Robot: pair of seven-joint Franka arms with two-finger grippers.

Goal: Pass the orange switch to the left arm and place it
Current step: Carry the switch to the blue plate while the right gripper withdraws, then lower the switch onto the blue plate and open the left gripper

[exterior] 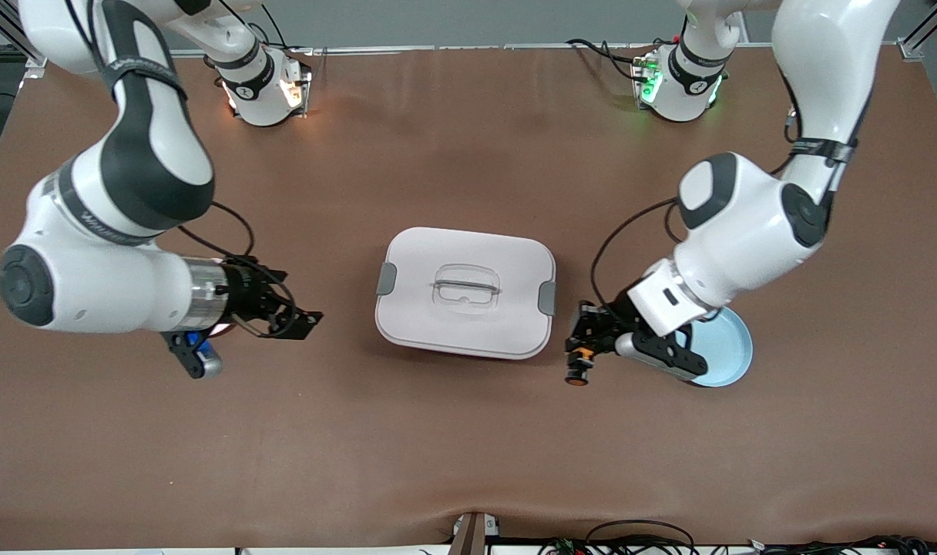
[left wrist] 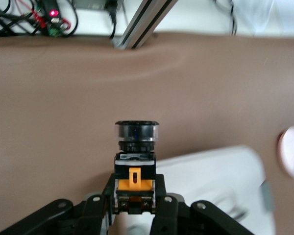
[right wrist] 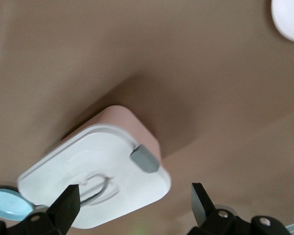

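The left tool (exterior: pixel 582 356) is clamped on the orange switch (exterior: pixel 579 368), holding it above the brown tabletop (exterior: pixel 468 447) just beside the white box (exterior: pixel 465 291), toward the left arm's end; a light blue plate (exterior: pixel 727 351) lies under that arm's wrist; the right tool (exterior: pixel 303 317), fingers spread wide and empty, waits beside the box toward the right arm's end.

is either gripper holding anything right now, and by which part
The left gripper holds the orange switch by its black-and-orange body, round face pointing out. The right gripper is open and empty.
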